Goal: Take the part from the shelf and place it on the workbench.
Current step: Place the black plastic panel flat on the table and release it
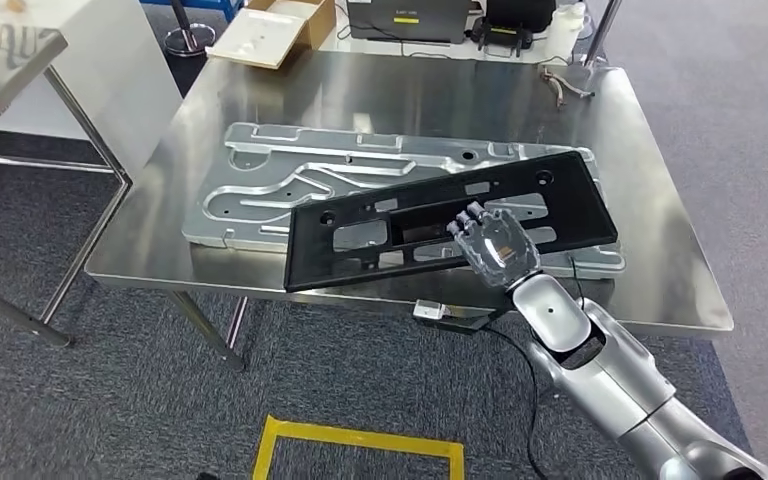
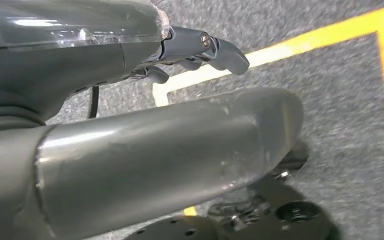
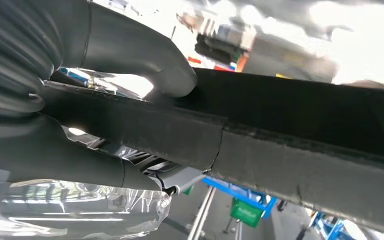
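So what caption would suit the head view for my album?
Right robot hand holds a black panel over a silver plate on the steel workbench.

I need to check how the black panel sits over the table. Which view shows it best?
The head view: the whole black panel shows, tilted above the silver plate, held by the right hand. The right wrist view shows just its edge close up, gripped; the left wrist view faces the floor.

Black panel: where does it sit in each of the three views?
Head view: the black panel lies slanted across the silver plate on the workbench, its near edge under the right hand.
Left wrist view: not in it.
Right wrist view: its dark edge runs across the picture.
Shared landmark: the right hand gripping it.
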You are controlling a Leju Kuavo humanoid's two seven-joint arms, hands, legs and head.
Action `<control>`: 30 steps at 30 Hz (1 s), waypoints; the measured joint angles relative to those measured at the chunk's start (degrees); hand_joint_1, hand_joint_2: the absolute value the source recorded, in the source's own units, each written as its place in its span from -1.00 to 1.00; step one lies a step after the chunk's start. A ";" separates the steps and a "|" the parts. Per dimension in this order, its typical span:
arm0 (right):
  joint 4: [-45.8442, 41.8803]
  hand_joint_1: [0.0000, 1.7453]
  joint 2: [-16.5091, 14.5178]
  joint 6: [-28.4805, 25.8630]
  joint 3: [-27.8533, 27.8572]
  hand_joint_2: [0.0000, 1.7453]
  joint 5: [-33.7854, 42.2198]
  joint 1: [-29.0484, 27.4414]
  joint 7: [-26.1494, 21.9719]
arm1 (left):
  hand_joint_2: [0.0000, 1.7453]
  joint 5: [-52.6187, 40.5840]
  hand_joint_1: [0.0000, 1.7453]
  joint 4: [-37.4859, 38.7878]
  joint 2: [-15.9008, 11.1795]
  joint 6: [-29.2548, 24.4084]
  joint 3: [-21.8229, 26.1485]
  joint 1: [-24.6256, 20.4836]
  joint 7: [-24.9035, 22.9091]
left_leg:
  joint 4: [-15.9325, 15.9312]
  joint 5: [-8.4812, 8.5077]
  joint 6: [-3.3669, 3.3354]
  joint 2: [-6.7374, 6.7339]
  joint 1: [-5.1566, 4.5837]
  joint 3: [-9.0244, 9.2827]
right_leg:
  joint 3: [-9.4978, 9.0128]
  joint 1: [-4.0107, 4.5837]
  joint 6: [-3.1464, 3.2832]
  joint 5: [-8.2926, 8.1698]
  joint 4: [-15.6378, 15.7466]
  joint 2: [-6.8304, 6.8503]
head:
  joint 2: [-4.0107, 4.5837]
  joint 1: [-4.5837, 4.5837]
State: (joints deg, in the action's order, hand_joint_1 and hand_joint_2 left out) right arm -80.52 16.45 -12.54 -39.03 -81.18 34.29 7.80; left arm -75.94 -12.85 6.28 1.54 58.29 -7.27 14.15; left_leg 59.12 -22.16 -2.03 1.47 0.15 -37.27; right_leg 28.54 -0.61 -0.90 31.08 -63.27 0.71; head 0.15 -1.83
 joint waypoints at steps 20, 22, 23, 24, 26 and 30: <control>3.08 1.00 -3.18 -2.87 7.68 1.00 1.97 -3.43 0.31 | -1.00 0.40 -1.00 0.13 -0.41 -0.87 0.03 -0.06 -0.05 | 14.24 -11.94 3.63 -0.56 0.40 -2.42 | 4.95 0.25 2.97 -5.44 5.57 0.01 | 0.00 -0.01; 3.96 1.00 -3.18 -3.37 8.54 1.00 2.24 -4.36 0.16 | -1.00 0.41 -1.00 0.13 -0.46 -0.98 0.03 0.00 -0.07 | 10.91 -10.09 3.84 -0.64 0.57 -3.02 | 3.31 0.16 2.70 -4.14 5.54 -0.09 | 0.00 -0.01; 4.44 1.00 -3.18 -3.65 9.02 1.00 2.35 -4.71 0.11 | -1.00 0.44 -1.00 0.14 -0.47 -1.01 0.04 0.04 -0.07 | 7.44 -6.87 3.83 -0.63 0.61 -2.56 | 2.61 0.12 2.50 -3.46 5.52 -0.10 | 0.00 -0.01; 4.98 1.00 -3.18 -3.94 9.49 1.00 2.44 -4.93 0.08 | -1.00 0.48 -1.00 0.14 -0.47 -1.02 0.04 0.10 -0.07 | 4.01 -3.57 3.64 -0.62 0.56 -2.19 | 2.00 0.13 2.24 -2.78 5.24 -0.15 | 0.00 -0.01; 5.92 1.00 -3.18 -4.44 10.31 1.00 2.56 -5.27 0.07 | -1.00 0.56 -1.00 0.15 -0.50 -1.05 0.04 0.21 -0.06 | 0.47 0.63 2.73 -0.61 0.28 -1.78 | 1.55 0.28 1.52 -1.65 4.80 -0.41 | 0.00 0.00; 7.13 1.00 -3.36 -4.96 11.72 1.00 2.88 -5.93 -0.20 | -1.00 0.80 -1.00 0.15 -0.54 -1.14 0.04 0.00 0.07 | -0.02 0.76 0.99 -0.70 0.19 -1.32 | 1.59 0.03 0.19 -0.03 4.04 -0.54 | 0.00 -0.01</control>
State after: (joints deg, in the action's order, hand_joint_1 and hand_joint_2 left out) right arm -73.39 13.09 -17.50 -27.31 -78.30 28.36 7.61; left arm -75.14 -12.70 5.74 0.39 58.34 -7.27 14.21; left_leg 59.10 -21.40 -1.04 0.77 0.33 -38.59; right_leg 30.13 -0.58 -0.70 31.04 -59.23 0.17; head 0.15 -1.83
